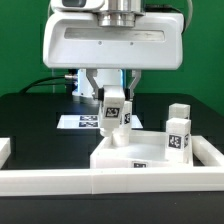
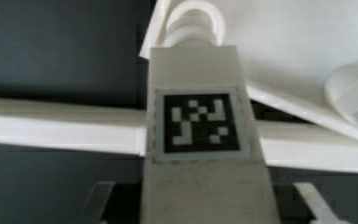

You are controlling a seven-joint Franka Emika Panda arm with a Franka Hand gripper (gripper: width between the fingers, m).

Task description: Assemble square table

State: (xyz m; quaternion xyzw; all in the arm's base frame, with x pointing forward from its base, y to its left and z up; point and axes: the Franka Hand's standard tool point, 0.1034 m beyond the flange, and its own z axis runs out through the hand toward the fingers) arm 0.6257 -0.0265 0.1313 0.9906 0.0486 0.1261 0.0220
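My gripper is shut on a short white tagged leg. It holds the leg slightly tilted, with the lower end over the near left corner of the white square tabletop. In the wrist view the leg runs up the middle between my fingers, and its rounded tip is over the tabletop's white edge. A second tagged leg stands upright at the tabletop's right side. It also shows partly at the edge of the wrist view. The other legs stand behind these two.
Long white barrier rails run along the front, the exterior view's left and its right, boxing in the tabletop. The marker board lies on the black table behind the held leg. Cables hang behind the arm.
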